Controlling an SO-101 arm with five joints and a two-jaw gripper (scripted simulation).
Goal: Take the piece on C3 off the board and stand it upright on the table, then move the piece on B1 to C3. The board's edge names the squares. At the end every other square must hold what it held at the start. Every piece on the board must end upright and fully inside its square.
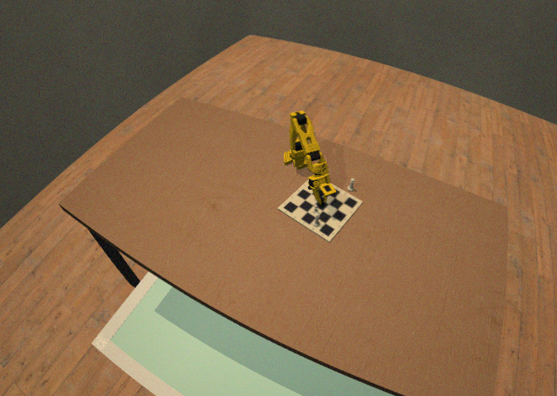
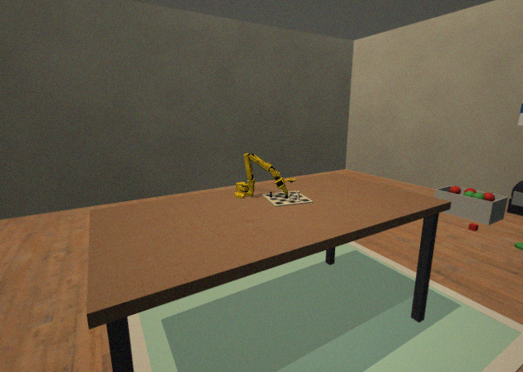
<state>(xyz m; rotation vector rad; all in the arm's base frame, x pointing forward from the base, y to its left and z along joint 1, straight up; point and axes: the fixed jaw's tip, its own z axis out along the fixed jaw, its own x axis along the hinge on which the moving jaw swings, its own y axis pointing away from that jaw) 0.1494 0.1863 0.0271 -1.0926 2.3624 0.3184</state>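
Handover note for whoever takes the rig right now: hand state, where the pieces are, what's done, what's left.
Hand: shut on a dark piece, low over the chessboard. The piece itself is too small to identify, and the square beneath cannot be read.
Off the board: a pale piece stands upright on the table just past the board's edge, so the removal of C3 looks done.
On the board: another pale piece stands near the front squares; leave it alone.
Left: get the held piece onto C3, upright and fully inside the square, release, retract. Check the square labels up close first.
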